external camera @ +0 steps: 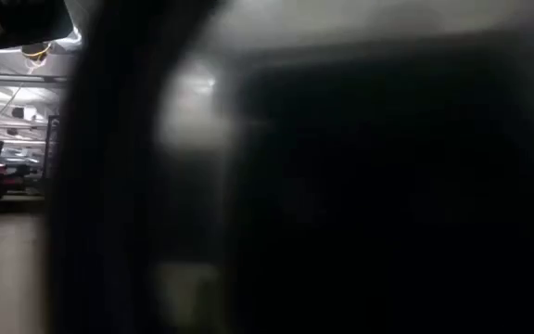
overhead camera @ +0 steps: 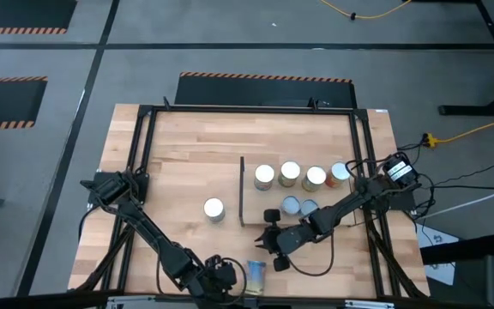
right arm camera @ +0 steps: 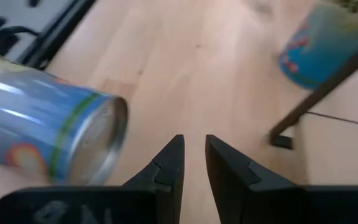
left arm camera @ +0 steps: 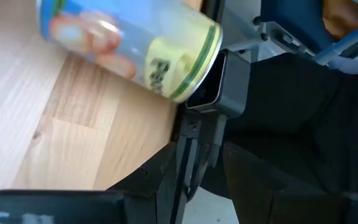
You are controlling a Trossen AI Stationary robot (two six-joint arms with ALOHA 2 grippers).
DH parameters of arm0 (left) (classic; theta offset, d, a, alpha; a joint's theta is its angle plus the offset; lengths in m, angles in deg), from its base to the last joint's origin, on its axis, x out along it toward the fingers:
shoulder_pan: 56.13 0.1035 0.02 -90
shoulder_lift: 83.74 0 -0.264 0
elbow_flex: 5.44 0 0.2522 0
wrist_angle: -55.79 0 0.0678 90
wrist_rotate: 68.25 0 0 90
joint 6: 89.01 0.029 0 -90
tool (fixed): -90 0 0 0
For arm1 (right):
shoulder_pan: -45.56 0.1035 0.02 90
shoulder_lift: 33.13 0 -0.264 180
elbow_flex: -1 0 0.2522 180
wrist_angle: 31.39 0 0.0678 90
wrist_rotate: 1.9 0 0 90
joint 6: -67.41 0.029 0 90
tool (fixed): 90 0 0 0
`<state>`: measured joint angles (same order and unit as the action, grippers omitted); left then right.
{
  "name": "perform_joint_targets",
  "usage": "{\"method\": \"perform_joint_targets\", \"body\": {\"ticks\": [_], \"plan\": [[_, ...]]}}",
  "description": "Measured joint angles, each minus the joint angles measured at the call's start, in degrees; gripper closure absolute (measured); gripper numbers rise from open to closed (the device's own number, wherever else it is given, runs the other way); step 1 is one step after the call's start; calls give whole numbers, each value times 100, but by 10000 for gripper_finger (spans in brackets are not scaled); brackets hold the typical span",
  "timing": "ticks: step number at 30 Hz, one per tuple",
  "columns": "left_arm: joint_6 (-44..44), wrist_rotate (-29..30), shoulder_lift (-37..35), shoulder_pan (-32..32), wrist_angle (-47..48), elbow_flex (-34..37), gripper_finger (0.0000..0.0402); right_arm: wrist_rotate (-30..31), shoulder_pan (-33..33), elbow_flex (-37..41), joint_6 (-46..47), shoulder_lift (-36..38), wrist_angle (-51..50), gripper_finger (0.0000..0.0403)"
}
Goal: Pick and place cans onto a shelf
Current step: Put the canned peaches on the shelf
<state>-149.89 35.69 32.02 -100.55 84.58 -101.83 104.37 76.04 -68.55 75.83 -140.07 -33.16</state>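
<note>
The shelf's dark upright panel [overhead camera: 242,189] stands mid-table, with several upright cans [overhead camera: 290,174] to its right. One can [overhead camera: 213,209] stands on the tabletop left of the panel; it also shows in the right wrist view [right arm camera: 322,43]. A blue-labelled can [overhead camera: 256,275] lies on its side at the table's near edge, its end against a black box [left arm camera: 222,81]. My right gripper [right arm camera: 193,146] is above the table just beyond this can [right arm camera: 42,143], with only a narrow gap between its fingers and nothing in it. My left gripper [overhead camera: 221,276] is at the near edge, left of the lying can [left arm camera: 129,43].
A black metal frame [overhead camera: 144,154] runs around the tabletop. The low view is filled by a dark blurred shape close to its camera. Bare wood [overhead camera: 187,163] lies left of and beyond the panel. The right arm [overhead camera: 350,202] reaches across the shelf's near right corner.
</note>
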Motion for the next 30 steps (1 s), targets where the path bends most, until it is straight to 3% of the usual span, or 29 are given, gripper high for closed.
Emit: {"method": "perform_joint_targets", "body": {"ticks": [3,15,22,26,30], "plan": [[0,51,0,0,-11,0,277,-273,12,0,11,0,-53,332],[2,56,-2,2,-20,0,277,-252,204,1,17,42,-258,365],[146,140,-4,9,-50,0,277,-88,327,-280,-104,776,-1400,383],[153,159,-7,19,-60,0,277,-515,627,-317,-106,1056,-1520,391],[162,162,-9,47,-77,0,277,-475,839,-315,-115,976,-1476,394]]}}
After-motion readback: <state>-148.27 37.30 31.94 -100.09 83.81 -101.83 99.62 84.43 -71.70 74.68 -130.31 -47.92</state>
